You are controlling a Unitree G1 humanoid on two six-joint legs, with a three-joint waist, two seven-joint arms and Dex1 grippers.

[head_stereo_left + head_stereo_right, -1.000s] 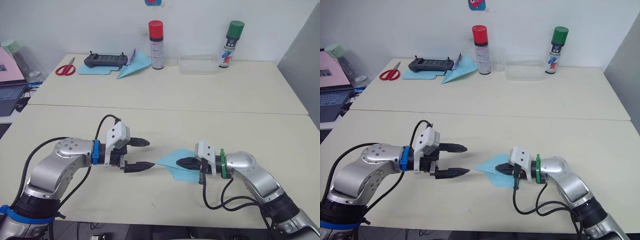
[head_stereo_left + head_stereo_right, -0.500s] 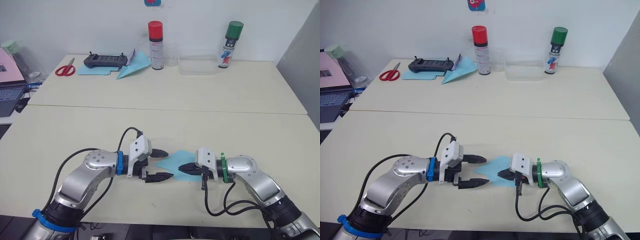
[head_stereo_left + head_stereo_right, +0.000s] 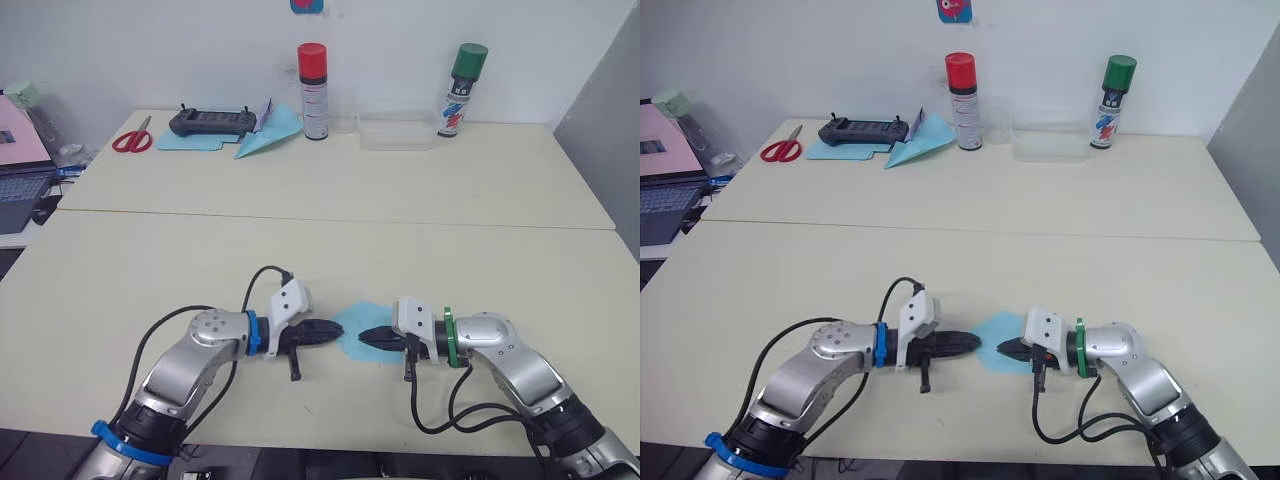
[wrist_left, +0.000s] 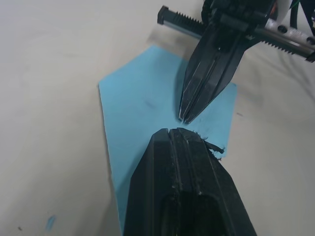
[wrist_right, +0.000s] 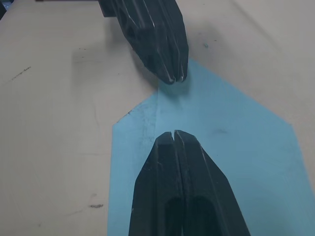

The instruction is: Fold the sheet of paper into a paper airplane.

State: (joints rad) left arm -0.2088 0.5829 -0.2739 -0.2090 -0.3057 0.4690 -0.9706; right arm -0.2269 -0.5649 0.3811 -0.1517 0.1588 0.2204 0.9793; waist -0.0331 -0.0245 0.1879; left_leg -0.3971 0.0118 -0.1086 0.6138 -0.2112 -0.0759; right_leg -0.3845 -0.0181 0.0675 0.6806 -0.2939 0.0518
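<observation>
Flat on the near surface (image 3: pixel 120 260), light-blue sheet of paper (image 3: pixel 352 330), folded to a point. Over its opposite edges, tips nearly meeting: left gripper (image 3: pixel 338 330) and right gripper (image 3: pixel 364 335), jaws of both pressed together, pinching nothing. Well behind, two spray cans (image 3: pixel 313 90).

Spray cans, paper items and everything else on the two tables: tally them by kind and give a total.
Spray cans: 2, red-capped and green-capped
Light-blue paper items: 3, folded sheet, dart plane, flat sheet
Scissors: 1
Black controller: 1
Clear tray: 1
Total: 8
</observation>
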